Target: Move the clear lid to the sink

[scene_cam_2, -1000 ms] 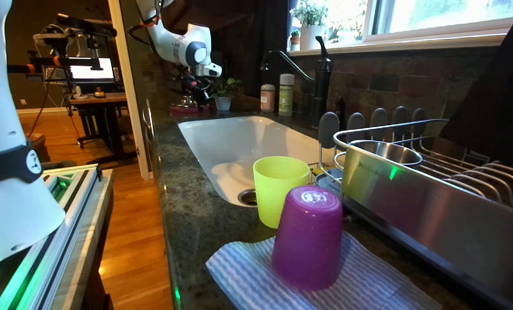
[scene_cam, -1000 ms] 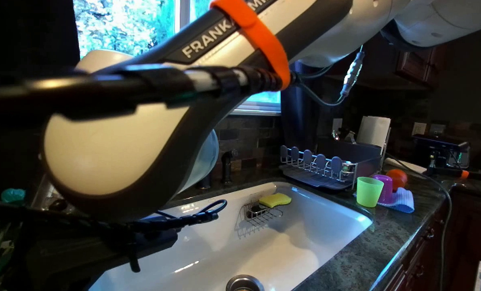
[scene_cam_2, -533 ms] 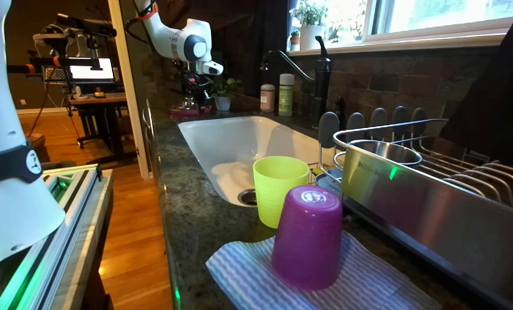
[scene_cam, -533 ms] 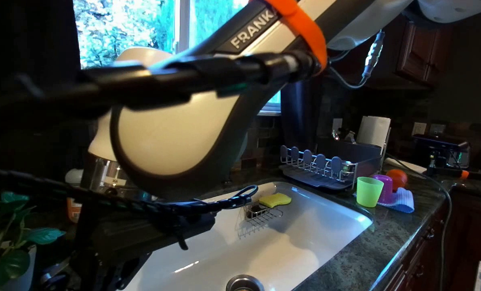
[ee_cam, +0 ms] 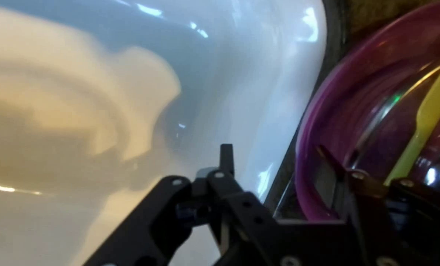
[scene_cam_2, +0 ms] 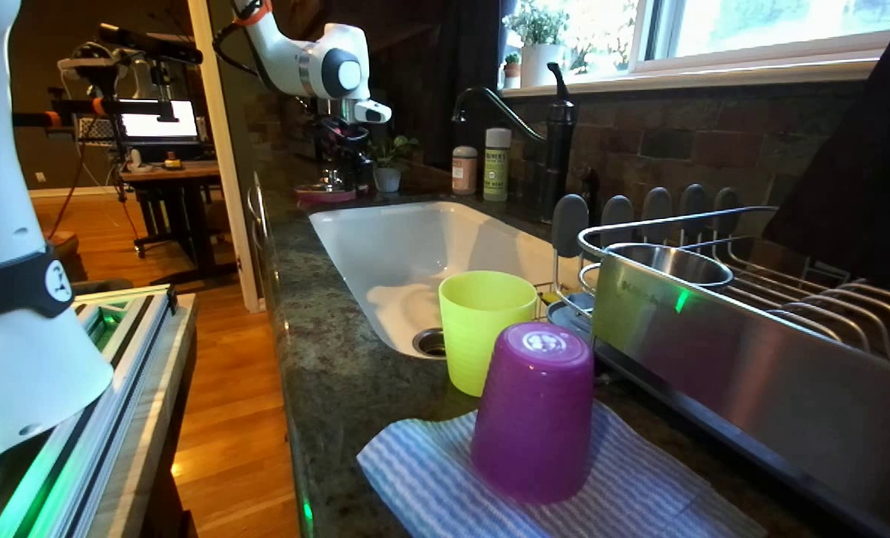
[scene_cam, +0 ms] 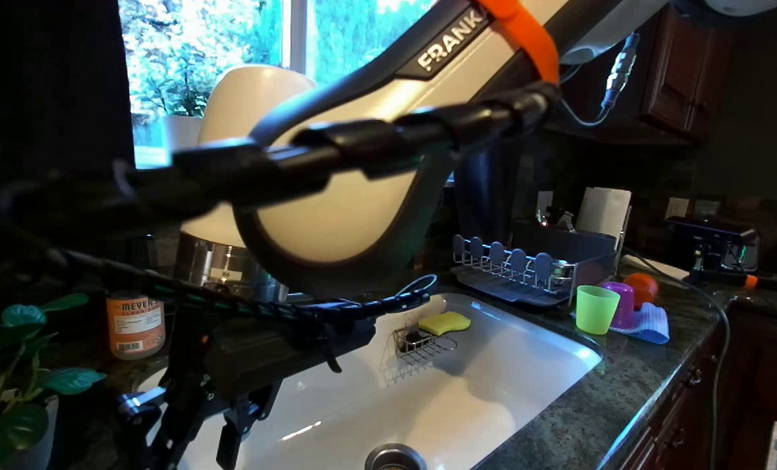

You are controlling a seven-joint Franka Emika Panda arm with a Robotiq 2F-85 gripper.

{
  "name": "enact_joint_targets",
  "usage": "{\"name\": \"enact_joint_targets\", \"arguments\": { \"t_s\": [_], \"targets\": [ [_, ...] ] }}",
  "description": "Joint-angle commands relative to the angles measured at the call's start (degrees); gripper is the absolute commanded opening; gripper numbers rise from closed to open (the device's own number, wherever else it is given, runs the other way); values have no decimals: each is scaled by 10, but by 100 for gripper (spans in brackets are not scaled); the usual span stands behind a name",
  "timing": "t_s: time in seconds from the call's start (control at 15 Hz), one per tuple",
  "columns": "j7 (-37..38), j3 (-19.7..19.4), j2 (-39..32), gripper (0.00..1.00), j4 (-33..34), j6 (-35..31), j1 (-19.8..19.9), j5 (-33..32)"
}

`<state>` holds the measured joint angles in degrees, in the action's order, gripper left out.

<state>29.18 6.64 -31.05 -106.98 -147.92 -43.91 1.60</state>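
The white sink (ee_cam: 238, 85) fills the left of the wrist view and shows in both exterior views. Beside its end stands a round purple bowl (ee_cam: 316, 111), seen as a small pink shape (scene_cam_2: 326, 196) at the far end of the counter. A clear curved rim (ee_cam: 375, 123) inside the bowl looks like the clear lid; I cannot make out its full outline. A yellow-green utensil (ee_cam: 423, 125) crosses it. My gripper (ee_cam: 273, 147) is open, one finger over the sink's edge, the other over the bowl, with the bowl's rim between them in the picture. Nothing appears held.
An orange-labelled bottle (scene_cam: 136, 326) and a potted plant (scene_cam: 23, 418) stand close to the gripper. A black faucet (scene_cam_2: 560, 149) rises behind the sink. Further along are a dish rack (scene_cam: 532, 261), a lime cup (scene_cam: 597, 310) and a purple cup (scene_cam_2: 536, 411). A sponge (scene_cam: 445, 322) rests in a wire caddy.
My arm has shifted rightward and slightly up in both exterior views. The gripper's fingers have come into sight, standing apart, and the orange-labelled bottle is now uncovered.
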Motion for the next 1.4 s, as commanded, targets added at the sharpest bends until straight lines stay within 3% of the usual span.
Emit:
{"name": "enact_joint_targets", "arguments": {
  "t_s": [0.0, 0.13, 0.53, 0.87, 1.33],
  "targets": [
    [25, -21, 23, 88, 3, 19, -24, -59],
    [21, -21, 23, 100, 18, 27, -30, -84],
    [4, -15, -4, 100, 78, 10, -52, -136],
    [-20, 9, -39, 100, 131, 22, -58, -106],
    [-20, 14, -90, 97, 213, 120, -82, -107]
  ]
}}
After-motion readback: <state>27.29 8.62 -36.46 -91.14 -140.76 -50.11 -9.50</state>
